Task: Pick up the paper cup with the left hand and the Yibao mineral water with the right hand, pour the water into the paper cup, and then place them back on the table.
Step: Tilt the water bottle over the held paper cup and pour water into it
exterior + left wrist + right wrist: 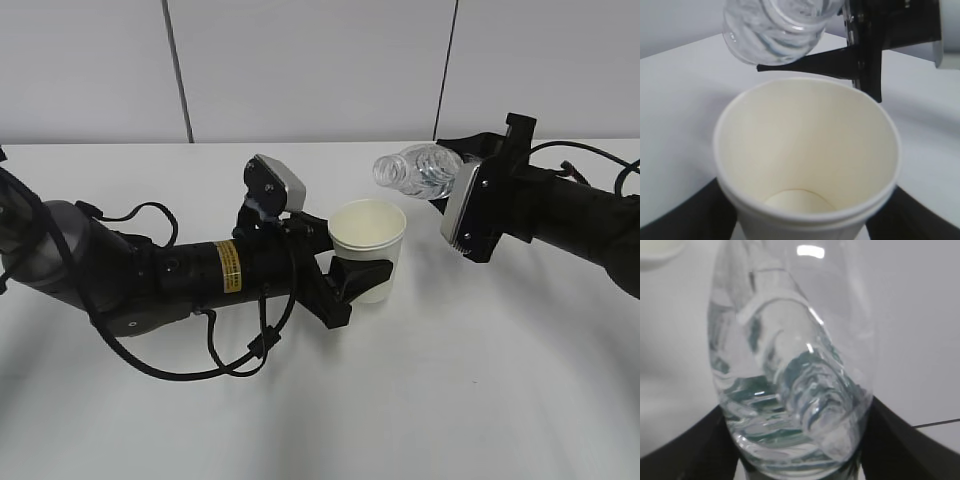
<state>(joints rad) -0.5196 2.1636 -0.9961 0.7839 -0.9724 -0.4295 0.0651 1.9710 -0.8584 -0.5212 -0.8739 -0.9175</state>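
The cream-white paper cup is held upright in my left gripper, whose black fingers clasp its sides. In the left wrist view the cup fills the frame and looks empty. My right gripper is shut on the Yibao mineral water bottle, tipped on its side with the neck toward the cup, just above and right of the rim. The bottle also shows in the left wrist view. In the right wrist view the bottle sits between the black fingers. The label is hidden.
The white table runs around both arms. A grey panelled wall stands behind the table's far edge. Loose black cables hang under the left arm.
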